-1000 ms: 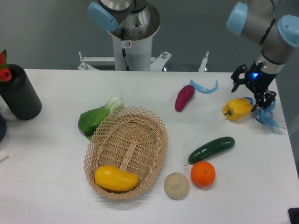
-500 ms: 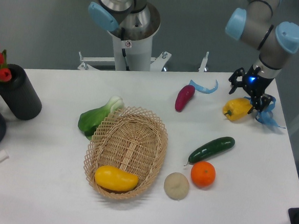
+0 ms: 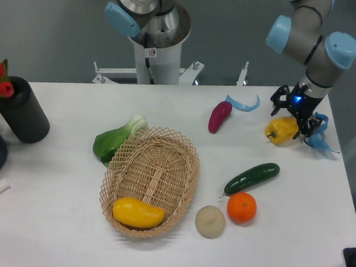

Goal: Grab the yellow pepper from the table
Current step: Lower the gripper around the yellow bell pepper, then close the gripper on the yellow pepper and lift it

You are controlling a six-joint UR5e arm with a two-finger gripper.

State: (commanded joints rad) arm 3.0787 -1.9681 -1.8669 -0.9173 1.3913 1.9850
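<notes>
The yellow pepper (image 3: 280, 130) lies on the white table (image 3: 52, 180) near its far right edge. It is glossy, lumpy and yellow-orange. My gripper (image 3: 293, 116) hangs just above and behind the pepper's right end. Its black fingers (image 3: 277, 102) are spread apart on either side of the pepper's top. I cannot tell whether the fingers touch the pepper. The pepper rests on the table.
A blue ribbon scrap (image 3: 318, 138) lies just right of the pepper, and another (image 3: 243, 104) lies behind a purple sweet potato (image 3: 219, 116). A cucumber (image 3: 252, 178), an orange (image 3: 242, 207), a pale round thing (image 3: 210, 221), a wicker basket (image 3: 163, 169) holding a yellow mango-like fruit (image 3: 137, 212), bok choy (image 3: 115, 140) and a black vase (image 3: 19, 110) are also here.
My gripper has shifted slightly left and towards the pepper's top. The pepper has not moved.
</notes>
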